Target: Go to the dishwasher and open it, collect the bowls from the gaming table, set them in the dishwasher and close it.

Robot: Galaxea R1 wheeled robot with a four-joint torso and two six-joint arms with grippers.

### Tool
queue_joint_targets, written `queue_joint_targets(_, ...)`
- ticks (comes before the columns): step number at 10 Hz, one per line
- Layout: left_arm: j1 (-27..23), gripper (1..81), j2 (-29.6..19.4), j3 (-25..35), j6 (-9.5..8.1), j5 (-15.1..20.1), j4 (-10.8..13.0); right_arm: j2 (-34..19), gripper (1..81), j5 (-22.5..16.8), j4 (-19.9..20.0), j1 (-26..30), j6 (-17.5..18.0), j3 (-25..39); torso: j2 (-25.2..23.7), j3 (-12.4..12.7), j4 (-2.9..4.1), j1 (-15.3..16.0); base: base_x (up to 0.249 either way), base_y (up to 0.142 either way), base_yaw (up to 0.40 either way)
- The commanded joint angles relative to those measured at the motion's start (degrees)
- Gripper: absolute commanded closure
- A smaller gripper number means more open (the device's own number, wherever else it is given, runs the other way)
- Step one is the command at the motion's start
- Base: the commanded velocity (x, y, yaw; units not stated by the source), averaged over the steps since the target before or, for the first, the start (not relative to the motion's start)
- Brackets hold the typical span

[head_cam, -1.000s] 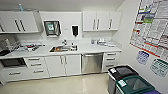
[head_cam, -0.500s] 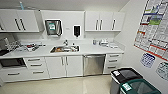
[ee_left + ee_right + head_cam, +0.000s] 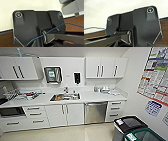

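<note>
Shifted as a whole since half a second ago: cabinets, sink and bins all slid a little across the head view, so camera motion, not motion of the things. Kitchenette slightly nearer and more squarely faced than a second ago.

Ahead, against the far wall: the dishwasher, brushed steel front, set under the white table just right of the sink, between the white double-door cabinet and a stack of drawers. Door shut, flush with the neighbouring fronts. Well apart from the robot, with open floor between. Two bins close by at lower right, beside the wall with posters.

Jaws: cannot tell, left or right; wrist views taken up by the robot's own dark plate and bar, with pale and brown floor behind.

Progress, as a judgement: very early. Approach to the dishwasher under way, not finished. Door not yet opened. No bowls and no gaming table to be seen here. Left to do: reaching the appliance, opening it, collecting the bowls, loading them, closing up. In effect, nearly everything.
</note>
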Motion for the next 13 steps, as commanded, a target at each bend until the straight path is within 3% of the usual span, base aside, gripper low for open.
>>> queue_joint_targets(1, -2.50, 1.0, -0.74, 0.78, 0.11, 3.29, -0.44, -1.36, 1.0, -2.63, -0.64, 2.52, -0.12, 0.67, 0.00, 0.00, 0.00, 0.00, 0.122, 0.061, 0.000)
queue_joint_targets(13, -2.50, 1.0, -0.83, 0.69, 0.02, 3.29, -0.53, -0.92, 1.0, -2.63, -0.64, 2.35, -0.12, 0.85, 0.00, 0.00, 0.00, 0.00, 0.122, 0.000, 0.000)
